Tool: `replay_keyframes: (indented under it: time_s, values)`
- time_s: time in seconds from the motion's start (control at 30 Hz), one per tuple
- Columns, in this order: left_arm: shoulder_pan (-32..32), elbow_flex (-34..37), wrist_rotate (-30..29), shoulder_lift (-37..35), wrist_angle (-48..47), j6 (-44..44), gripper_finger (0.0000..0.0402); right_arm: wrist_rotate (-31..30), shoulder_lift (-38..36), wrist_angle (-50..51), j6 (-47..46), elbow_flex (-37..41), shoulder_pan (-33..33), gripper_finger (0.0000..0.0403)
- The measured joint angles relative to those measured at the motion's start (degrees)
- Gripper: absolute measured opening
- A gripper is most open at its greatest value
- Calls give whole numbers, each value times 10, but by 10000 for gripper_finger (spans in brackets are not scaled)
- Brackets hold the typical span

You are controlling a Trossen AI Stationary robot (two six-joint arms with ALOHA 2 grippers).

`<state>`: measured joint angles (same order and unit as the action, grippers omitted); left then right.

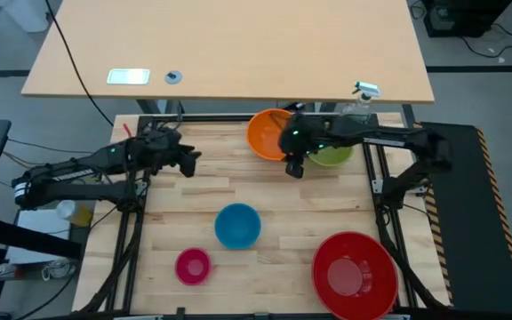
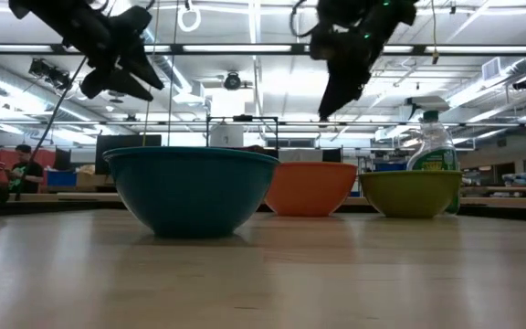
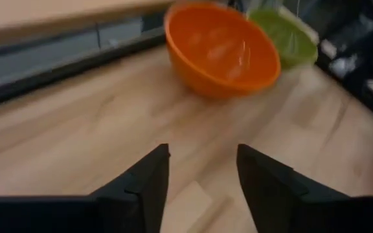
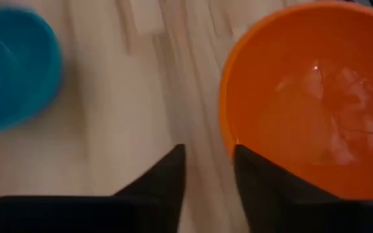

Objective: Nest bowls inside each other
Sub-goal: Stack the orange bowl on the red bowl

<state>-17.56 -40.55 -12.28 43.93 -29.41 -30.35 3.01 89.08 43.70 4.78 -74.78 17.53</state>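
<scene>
Five bowls rest on their bases on the wooden table. The orange bowl and the lime green bowl stand side by side at the far edge. The blue bowl sits mid-table, the magenta bowl near the front and the red bowl at the front right. My right gripper hangs open in the air above the orange bowl's near rim. My left gripper is open too, up in the air at the far left and pointing toward the orange bowl.
A green spray bottle stands just behind the lime green bowl at the far right. Bare wood lies between the far bowls and the blue bowl. A larger desk lies beyond the table's far edge.
</scene>
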Motion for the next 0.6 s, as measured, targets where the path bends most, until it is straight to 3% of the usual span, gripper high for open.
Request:
replay_keyframes:
  time_s: [0.13, 0.27, 0.43, 0.6]
  values:
    - [0, -1, 25, 27, 5, 9, 211, -60, 61, 63, 50, -48, -13, 230]
    - [0, -1, 25, 49, 4, 13, 212, -95, 109, 72, 100, -59, -14, 265]
    - [0, -1, 24, 53, 5, 15, 212, -146, 151, 58, 153, -59, -14, 258]
    - [0, -1, 20, 53, 2, 16, 212, -123, 186, 41, 195, -59, -14, 221]
